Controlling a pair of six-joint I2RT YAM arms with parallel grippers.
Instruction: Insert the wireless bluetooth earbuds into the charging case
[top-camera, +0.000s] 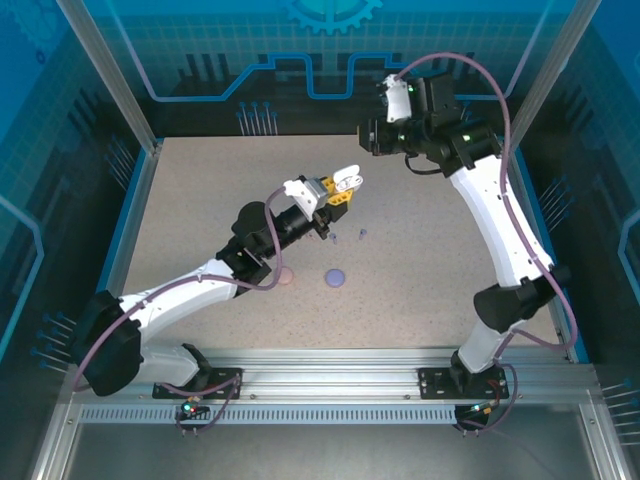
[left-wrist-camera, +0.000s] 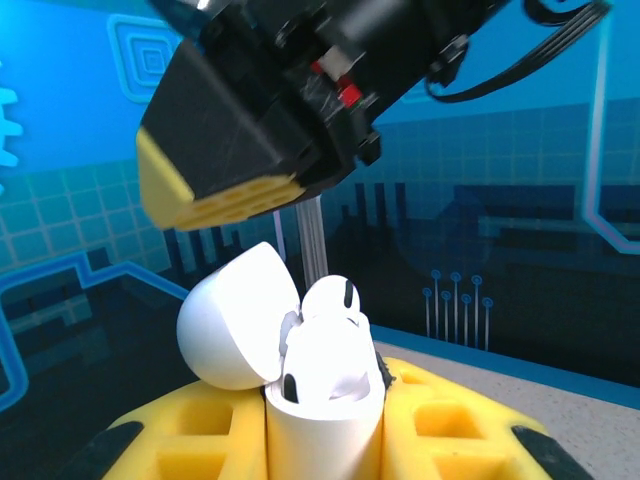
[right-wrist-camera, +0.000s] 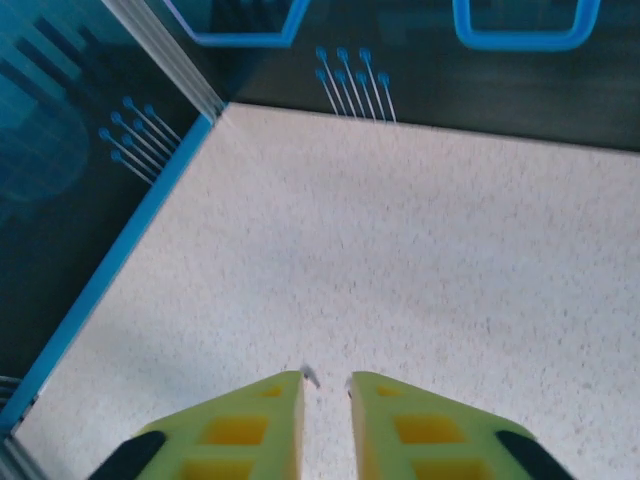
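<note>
From above, your left end effector (top-camera: 340, 190) is clamped on the open-lidded white egg-shaped plastic charging case (top-camera: 347, 180) over the speckled beige tabletop (top-camera: 200, 200), where two tiny purple stemmed earbuds (top-camera: 336, 237) lie near a flat round purple case (top-camera: 335, 277), while your right end effector (top-camera: 395, 100) hangs well apart at the back. In the left wrist view the yellow fingers (left-wrist-camera: 200, 435) pinch that case's base, with white stemmed earbuds (left-wrist-camera: 335, 300) sitting in it. In the right wrist view the yellow fingers (right-wrist-camera: 250, 430) stand at a narrow gap with nothing between them.
</note>
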